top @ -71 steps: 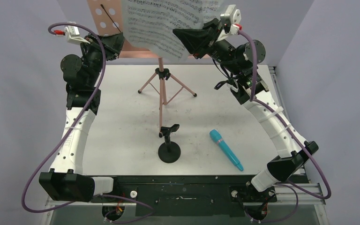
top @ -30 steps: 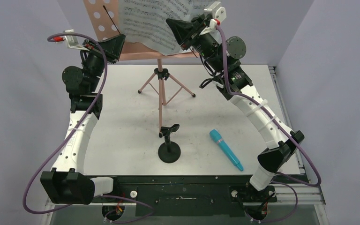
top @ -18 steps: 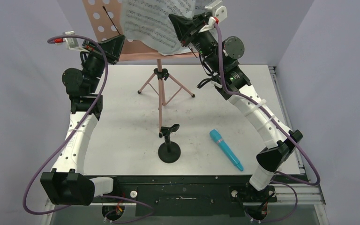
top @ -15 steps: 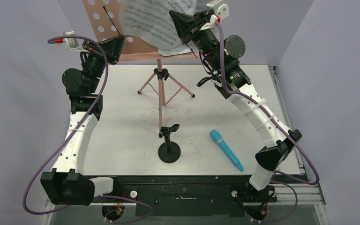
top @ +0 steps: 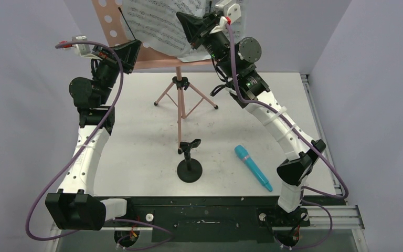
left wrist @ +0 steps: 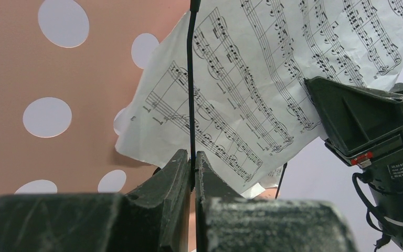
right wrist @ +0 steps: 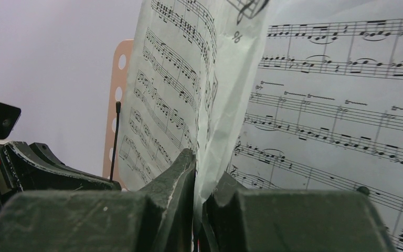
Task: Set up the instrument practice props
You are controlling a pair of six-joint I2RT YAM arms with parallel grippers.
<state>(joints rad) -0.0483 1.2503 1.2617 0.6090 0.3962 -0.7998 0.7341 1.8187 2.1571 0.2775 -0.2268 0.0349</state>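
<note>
Left gripper point(left wrist: 193, 170): fingers closed tight on thin black retainer wire point(left wrist: 191, 79), high up at lower left of the stand's desk.
Right gripper point(right wrist: 199, 178): fingers pinched shut on the edge of sheet-music page point(right wrist: 173, 89); the page is bowed and raised in front of the desk.
Second page point(right wrist: 341, 94): behind and right of the held one, staves readable.
Music stand point(top: 180, 105): pink, perforated desk, upright, tripod legs on table point(top: 136, 131) at far centre.
Microphone point(top: 252, 167): teal, lying flat and diagonal on the table at near right, well apart from both grippers.
Mic stand point(top: 189, 167): black, round base, upright at near centre, left of microphone, not touching.
</note>
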